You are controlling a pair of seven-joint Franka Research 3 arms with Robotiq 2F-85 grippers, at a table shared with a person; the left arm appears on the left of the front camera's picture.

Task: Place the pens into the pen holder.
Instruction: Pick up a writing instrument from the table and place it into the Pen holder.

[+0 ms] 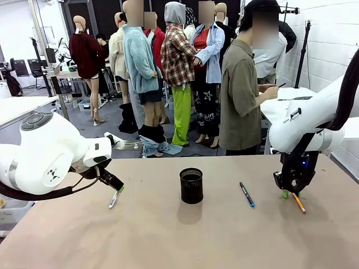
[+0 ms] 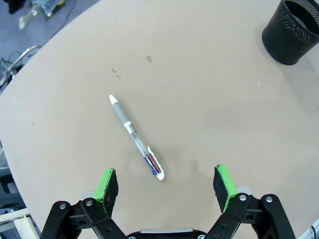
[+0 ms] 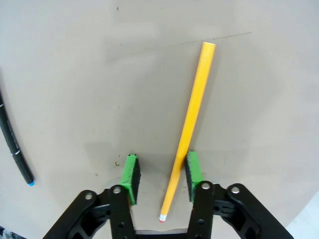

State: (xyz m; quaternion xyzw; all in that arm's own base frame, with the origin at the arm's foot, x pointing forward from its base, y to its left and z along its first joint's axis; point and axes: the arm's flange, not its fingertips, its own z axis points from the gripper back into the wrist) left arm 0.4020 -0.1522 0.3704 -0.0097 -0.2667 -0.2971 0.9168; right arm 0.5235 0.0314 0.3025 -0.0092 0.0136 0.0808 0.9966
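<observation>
Light, stiff, smooth and round, so likely to roll or swing if pinched off-centre: an orange pencil (image 3: 192, 114), flat on the table (image 1: 168, 241) at lower right of the front view. Sits between the pads of the right gripper (image 3: 162, 172), narrowed around its lower end, touching one pad with a gap to the other, not clamped. Probably steadier taken nearer mid-length. At lower left, a left gripper (image 2: 165, 183) spread wide over a white pen (image 2: 136, 138), holding nothing. In the middle, an upright black mesh cup (image 1: 191, 193); between cup and pencil, a dark blue-tipped pen (image 1: 247, 194), under the straight route.
</observation>
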